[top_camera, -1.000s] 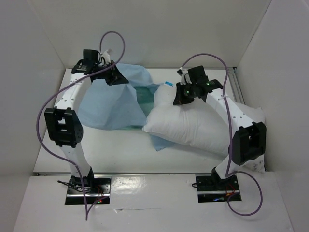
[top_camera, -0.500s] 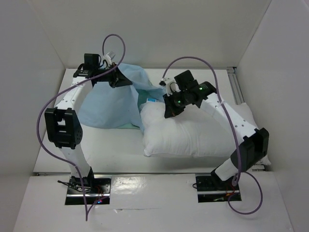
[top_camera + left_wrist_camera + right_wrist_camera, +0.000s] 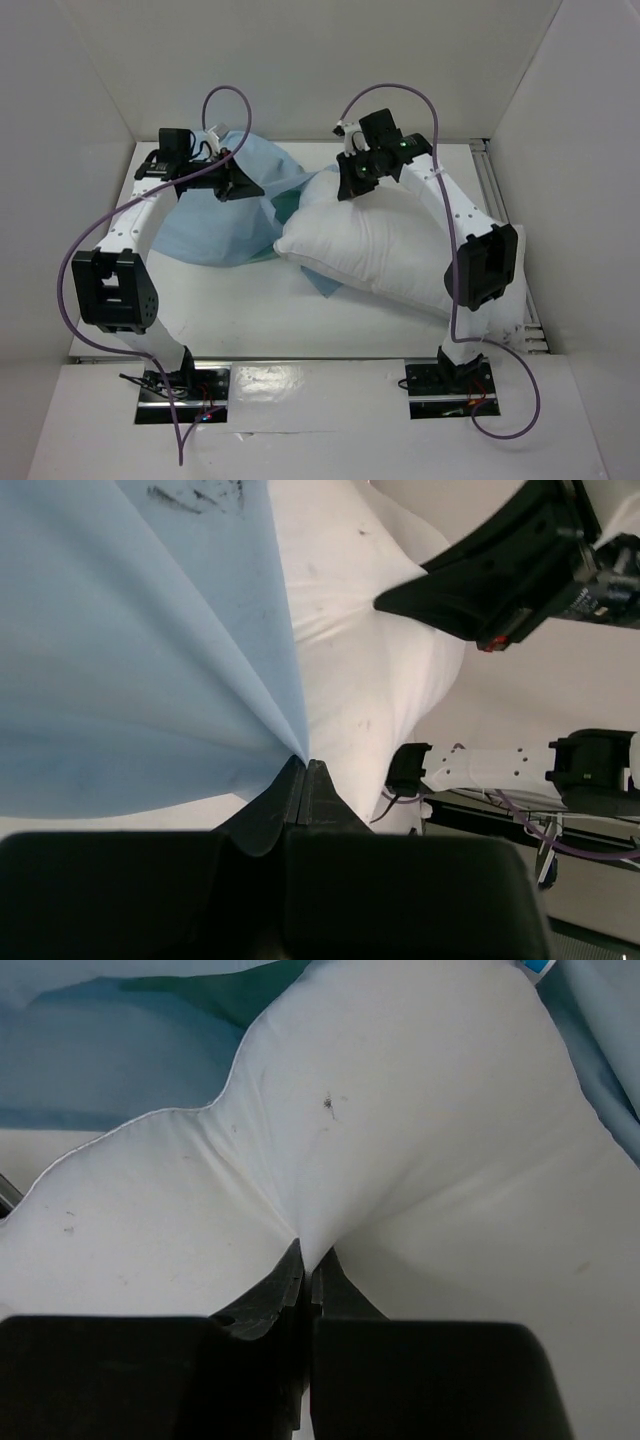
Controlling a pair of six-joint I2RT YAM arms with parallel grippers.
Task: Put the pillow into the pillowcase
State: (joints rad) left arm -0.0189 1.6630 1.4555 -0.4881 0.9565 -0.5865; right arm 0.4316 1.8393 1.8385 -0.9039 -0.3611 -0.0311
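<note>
- The right gripper is clamping a pinch of the pillow near its upper edge; the right wrist view shows the jaws closed on a fold of white fabric.
- Compared with half a second ago, this gripper is sitting higher and slightly further left in the frame. The pillow, then lying level, is now slanting from upper centre down to lower right.
- The left gripper is pinching the light blue pillowcase and holding it raised like a tent. It is now standing slightly lower in the frame than before.
- In the left wrist view, the closed jaws are gathering the blue cloth to a point.
- Judgement: the pull-back is probably a re-aim before another push, as almost all of the pillow is lying outside the pillowcase.
- The pillow's left corner is overlapping the pillowcase's mint-green inner face; whether it is entering the mouth cannot be told.
- A blue flap is lying under the pillow on the tabletop, and it may be pinning the lower layer.
- The purple cables are looping above both wrists, clear of the cloth.
</note>
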